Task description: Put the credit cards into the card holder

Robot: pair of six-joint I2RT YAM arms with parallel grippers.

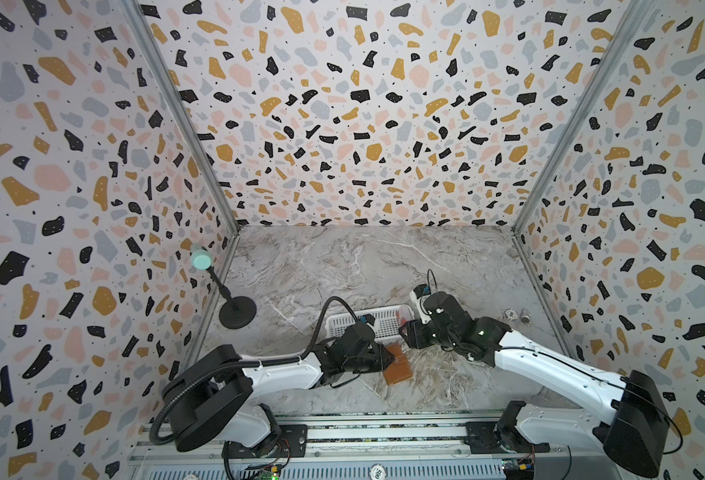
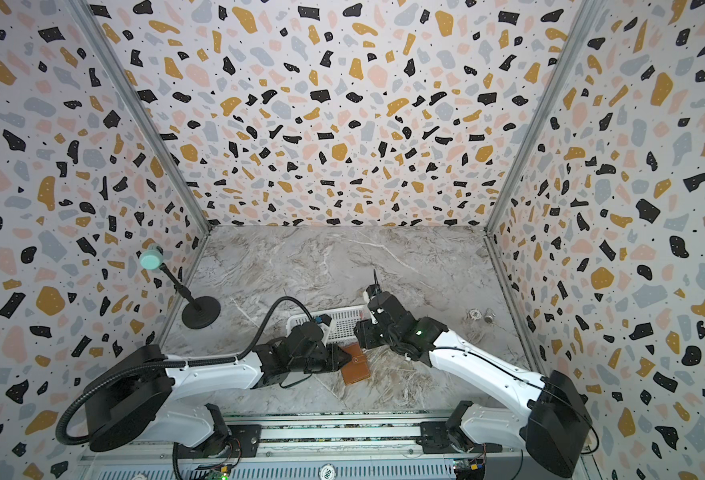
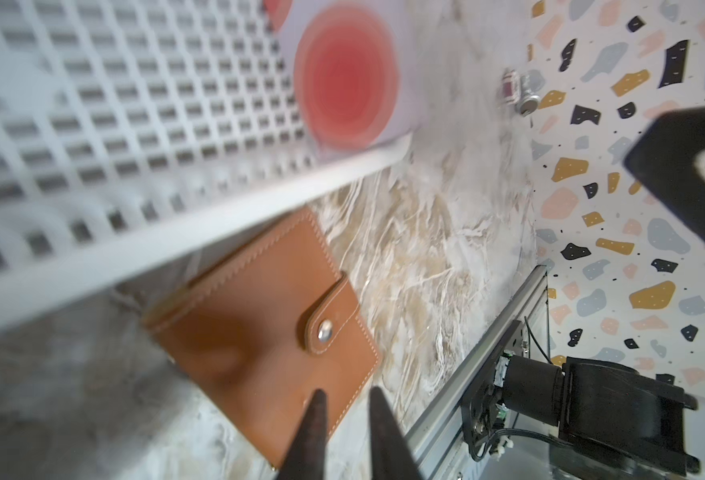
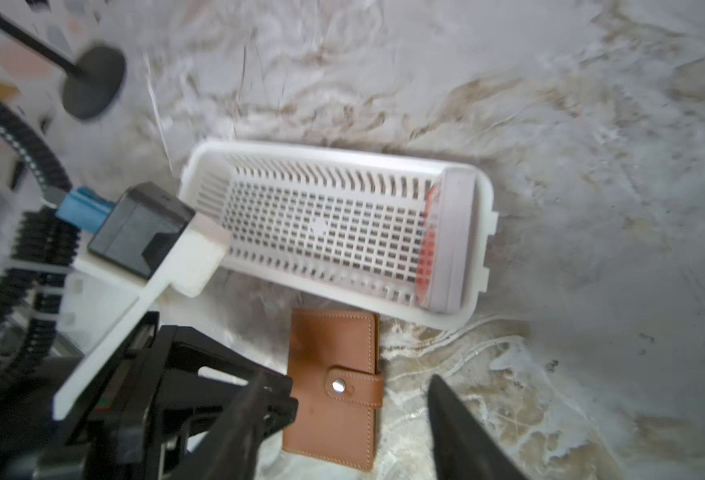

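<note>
Credit cards (image 4: 446, 245) blurry at basket (image 4: 300, 150) end, card holder (image 3: 259, 316) partly behind left gripper (image 3: 346, 395)

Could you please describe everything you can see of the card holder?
The card holder is a small tan-brown booklet wallet, leather by its look, with pale stitching along its edges. A strap wraps over one edge and fastens with a metal snap button, so it is closed. It lies flat on the marble tabletop, right beside a long side of the white basket; whether they touch is unclear. The left gripper points at its edge, jaws apart, not clamped on it.
</note>
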